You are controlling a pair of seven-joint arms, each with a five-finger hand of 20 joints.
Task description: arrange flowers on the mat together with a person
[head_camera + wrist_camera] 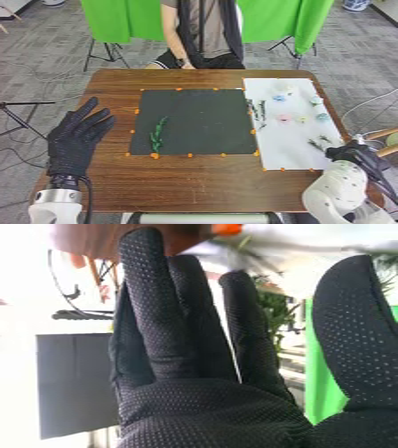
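Left hand: the left hand (pixel 82 137) is over the table's (pixel 200 192) left side, beside the dark mat (pixel 200 120); its fingers are extended, a little spread, with nothing in them
Right hand: the right hand (pixel 357 154) is at the white sheet's (pixel 289 157) near right edge; its fingers (pixel 155 319) are straight, the thumb apart; whether they touch anything is unclear
Green stem: the green stem (pixel 158 135) lies lengthwise on the dark mat's left part
Flowers: a pink flower (pixel 284 118), a yellow flower (pixel 301 119) and a blue flower (pixel 279 98) lie on the sheet; dark sprigs (pixel 261 111) lie along its left side
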